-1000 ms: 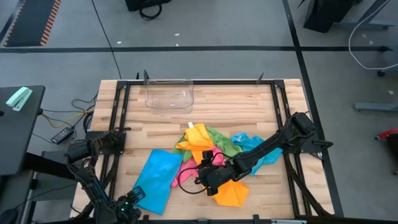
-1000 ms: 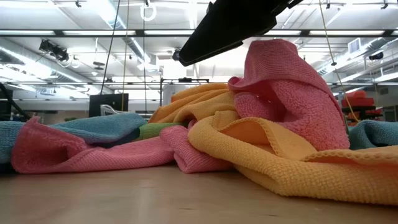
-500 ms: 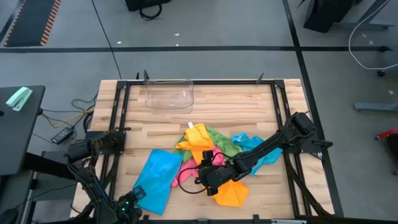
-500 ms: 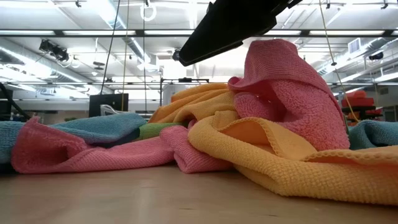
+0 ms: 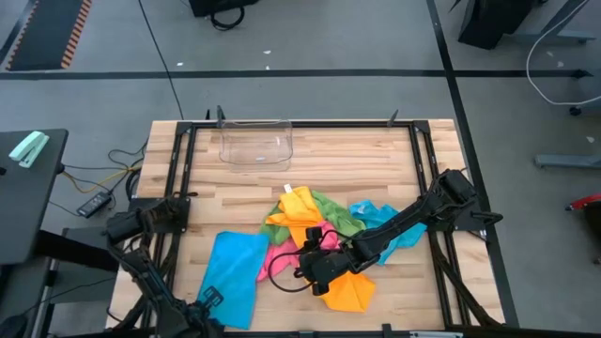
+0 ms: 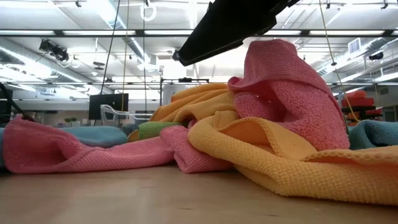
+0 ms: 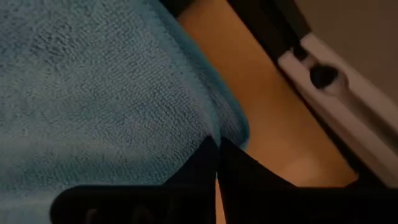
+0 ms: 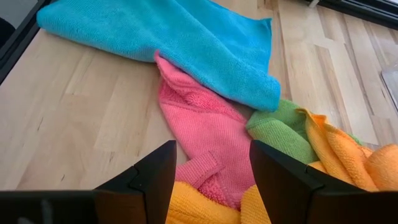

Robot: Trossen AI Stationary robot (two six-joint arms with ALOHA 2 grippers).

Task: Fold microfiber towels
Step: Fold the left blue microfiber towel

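Tabletop [image 5: 376, 160] shows us the left gripper [image 7: 217, 163] closed on the blue towel [image 5: 235, 272] corner at the near edge, while the right gripper [image 8: 212, 163] stands open over the pink towel [image 8: 202, 146].

A blue towel [image 5: 232, 275] lies spread flat near the bench's front left. Beside it, pink [image 5: 282, 259], orange [image 5: 297, 208], green [image 5: 336, 215] and another blue towel [image 5: 385, 222] sit crumpled in 1 heap.

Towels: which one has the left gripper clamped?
The blue towel lying flat and apart at the pile's left; left gripper is shut on its near corner. The others stay heaped.
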